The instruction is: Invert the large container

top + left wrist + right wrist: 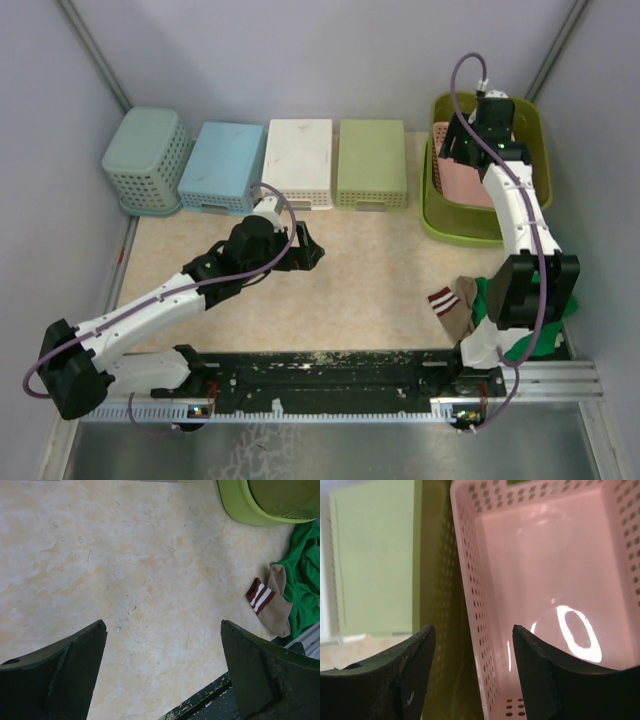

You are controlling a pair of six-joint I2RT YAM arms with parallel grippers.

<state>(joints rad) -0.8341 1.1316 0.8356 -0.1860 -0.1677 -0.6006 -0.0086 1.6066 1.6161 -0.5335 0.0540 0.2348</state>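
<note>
At the back right of the table [380, 270], the overhead view shows the large container [440, 225] upright, lime-green with a rolled rim, holding a pink basket [462, 185] under the right gripper [458, 150]. Left wrist: the left gripper [163, 627] gapes wide over bare tabletop. Right wrist: parted fingers [540, 680] frame the basket's perforated wall, gripping nothing.

Pictured: a large lime-green plastic tub [462, 235] [248, 511], rounded-rectangular with smooth solid walls and a rolled rim, standing upright at the far right corner of the tabletop [370, 290]. Its open mouth faces up. It sits close to the right edge, long sides running toward the far edge. A pink perforated plastic basket [462, 186] [545, 580] rests inside it, also open side up, toward the tub's left wall. The tub's underside is hidden.
</note>
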